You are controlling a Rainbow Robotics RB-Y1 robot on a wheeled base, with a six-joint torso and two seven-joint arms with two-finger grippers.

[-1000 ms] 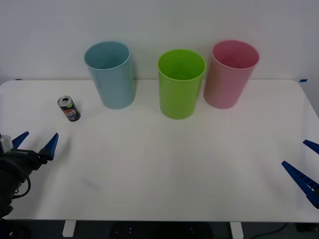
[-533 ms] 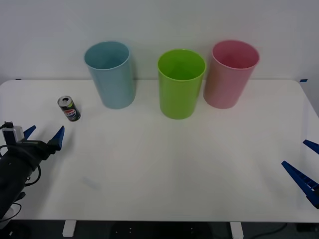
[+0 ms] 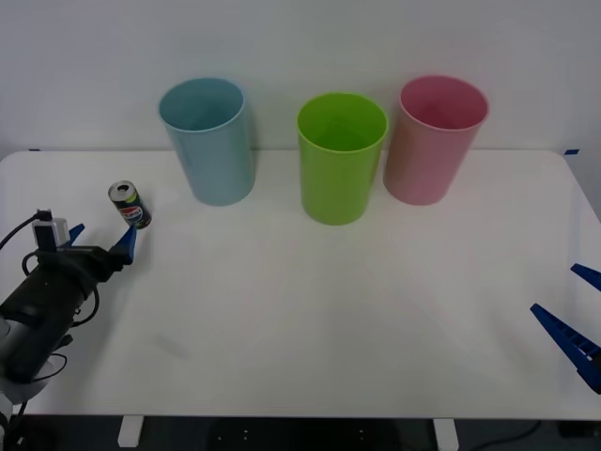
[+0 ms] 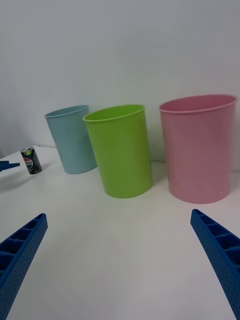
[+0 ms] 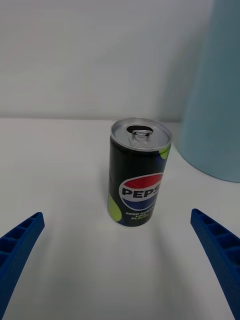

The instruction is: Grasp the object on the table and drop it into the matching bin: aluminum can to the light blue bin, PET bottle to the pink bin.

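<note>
Closing in on the can (image 3: pixel 130 206) is the step in hand: the left gripper (image 3: pixel 99 241) sits low over the table (image 3: pixel 310 310) just short of it, fingers spread wide and holding nothing. In the left wrist view the can (image 5: pixel 139 172) stands upright and centred between the two blue fingertips (image 5: pixel 20 240), with bare tabletop showing on both sides — no contact yet. The can stands near the table's left end, just beside the blue bin (image 3: pixel 208 141) but apart from it.

The next move, by this reading, calls for a short push forward until the fingers flank the can's body, then a squeeze at mid-height; the can is slim and light, so a glancing touch from one finger could tip it or roll it away. After that comes a lift high enough to pass the blue bin's rim, which stands far taller than the can.

The right gripper (image 3: pixel 573 319) waits at the table's right edge, open and empty; its wrist view looks across at the pink bin (image 4: pixel 200 147), the green bin (image 4: pixel 120 150) and the blue bin (image 4: pixel 72 137) in a row.

The table is white, smooth and bare apart from these things — a plain pale wall (image 3: pixel 310 38) rises right behind the bins
</note>
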